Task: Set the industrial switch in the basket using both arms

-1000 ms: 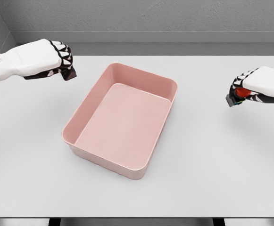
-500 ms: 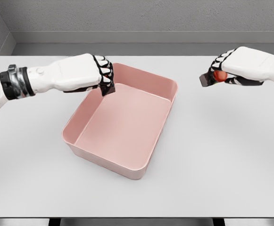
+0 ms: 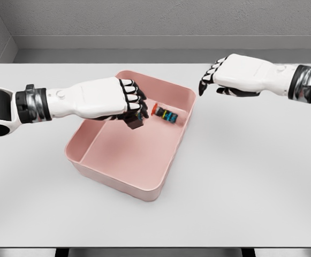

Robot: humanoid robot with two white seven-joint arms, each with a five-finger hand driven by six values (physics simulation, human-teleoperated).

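- Reaching in from the left, the left hand [image 3: 124, 106] is hovering over the middle of the pink basket [image 3: 124, 179], its white forearm crossing above the basket's left rim.
- Curling tightly, the left fingers [image 3: 134, 99] are gripping a small dark industrial switch [image 3: 135, 122], which is poking out below the knuckles with a bit of colour showing.
- Lying inside the basket, a second industrial switch with a red button [image 3: 164, 113] is resting near the far right wall, showing coloured bands along its body.
- Hanging above the worktop [image 3: 251, 176] just beyond the basket's far right corner, the right hand [image 3: 234, 76] is holding nothing.
- Drooping downward and loosely spread, the right fingers [image 3: 209, 80] are pointing toward the basket, clear of its rim.
- Sitting at an angle on the pale grey worktop, the basket is turned with its near corner toward the camera.
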